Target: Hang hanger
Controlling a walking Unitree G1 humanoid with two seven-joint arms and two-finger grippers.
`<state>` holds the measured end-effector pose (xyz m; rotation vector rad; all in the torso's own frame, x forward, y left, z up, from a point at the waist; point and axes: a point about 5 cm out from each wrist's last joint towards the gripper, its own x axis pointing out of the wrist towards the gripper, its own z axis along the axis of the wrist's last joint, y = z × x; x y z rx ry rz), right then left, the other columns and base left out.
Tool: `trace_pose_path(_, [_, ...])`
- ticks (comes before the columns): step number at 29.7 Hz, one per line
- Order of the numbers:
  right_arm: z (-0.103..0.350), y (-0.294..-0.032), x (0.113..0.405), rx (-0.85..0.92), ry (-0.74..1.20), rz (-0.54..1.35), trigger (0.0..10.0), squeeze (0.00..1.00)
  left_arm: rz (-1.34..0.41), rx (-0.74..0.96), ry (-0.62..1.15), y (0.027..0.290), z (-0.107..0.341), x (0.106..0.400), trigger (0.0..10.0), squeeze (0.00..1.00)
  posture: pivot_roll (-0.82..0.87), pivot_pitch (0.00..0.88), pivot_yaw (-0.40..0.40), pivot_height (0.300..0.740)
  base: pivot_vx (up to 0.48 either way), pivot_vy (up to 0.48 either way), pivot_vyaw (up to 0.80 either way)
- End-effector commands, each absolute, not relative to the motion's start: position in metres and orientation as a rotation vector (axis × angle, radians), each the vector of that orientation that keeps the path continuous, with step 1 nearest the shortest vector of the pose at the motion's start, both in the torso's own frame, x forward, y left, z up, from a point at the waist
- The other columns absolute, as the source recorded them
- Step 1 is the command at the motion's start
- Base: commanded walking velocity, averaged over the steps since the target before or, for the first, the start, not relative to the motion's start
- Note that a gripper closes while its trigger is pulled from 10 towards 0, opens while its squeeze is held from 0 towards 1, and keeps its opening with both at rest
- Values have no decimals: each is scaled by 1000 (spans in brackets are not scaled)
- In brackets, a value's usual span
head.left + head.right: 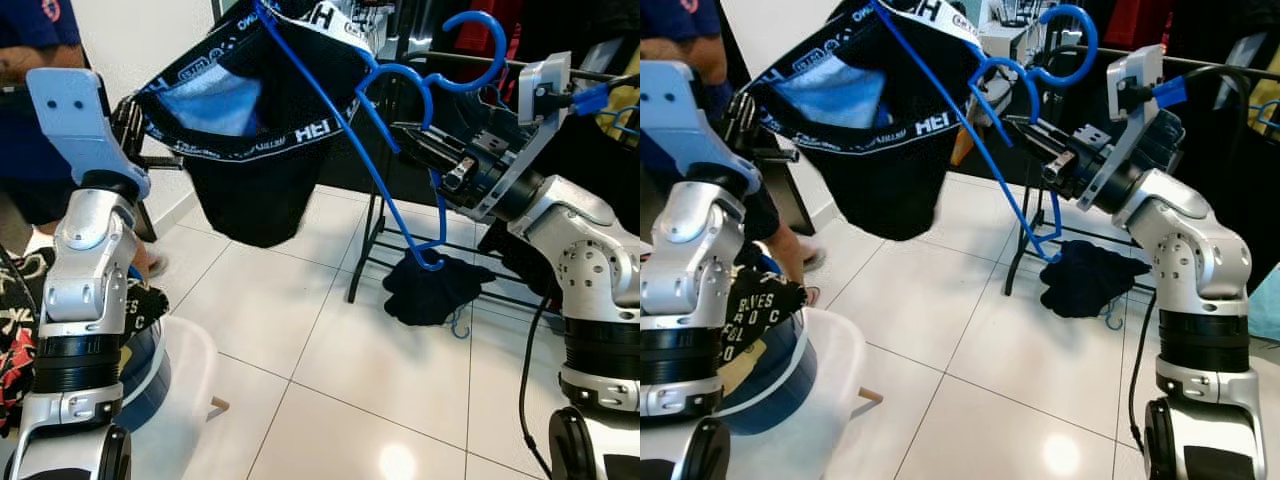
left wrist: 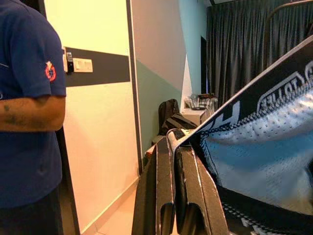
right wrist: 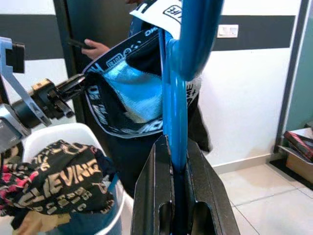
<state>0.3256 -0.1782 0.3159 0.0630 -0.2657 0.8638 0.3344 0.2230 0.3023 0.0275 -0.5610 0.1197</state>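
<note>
A blue plastic hanger [image 1: 330, 105] hangs tilted in the air, its hook [image 1: 480, 50] near the dark rail [image 1: 590, 74] of a clothes rack. My right gripper [image 1: 405, 135] is shut on the hanger below the hook; in the right wrist view the blue hanger [image 3: 178, 98] runs up between the fingers. Black shorts [image 1: 250, 190] with a lettered waistband are draped over one hanger arm. My left gripper [image 1: 135, 110] is shut on the waistband's far left end, and the left wrist view shows the band's edge [image 2: 264, 147] pinched at that gripper [image 2: 173, 139].
The black metal rack's leg [image 1: 365, 250] stands on white floor tiles, with a dark garment [image 1: 435, 285] heaped at its base. A white basket [image 1: 185, 370] of clothes sits at my lower left. A person in a blue shirt [image 1: 30, 60] stands at the far left.
</note>
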Motion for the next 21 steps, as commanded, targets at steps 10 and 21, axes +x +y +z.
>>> trace_pose_path(10, [286, -209, 349, -38, -60, 585, 10000, 0, 111, 7, -647, 224, 323, 327, 0, 0, -97, 0, 1, 740, 0, 0, 0])
trace_pose_path(21, [248, -235, 359, -63, 207, 386, 10000, 0, 127, -26, -680, 231, 332, 324, 0, 0, -91, 0, -2, 740, 0, 0, 0])
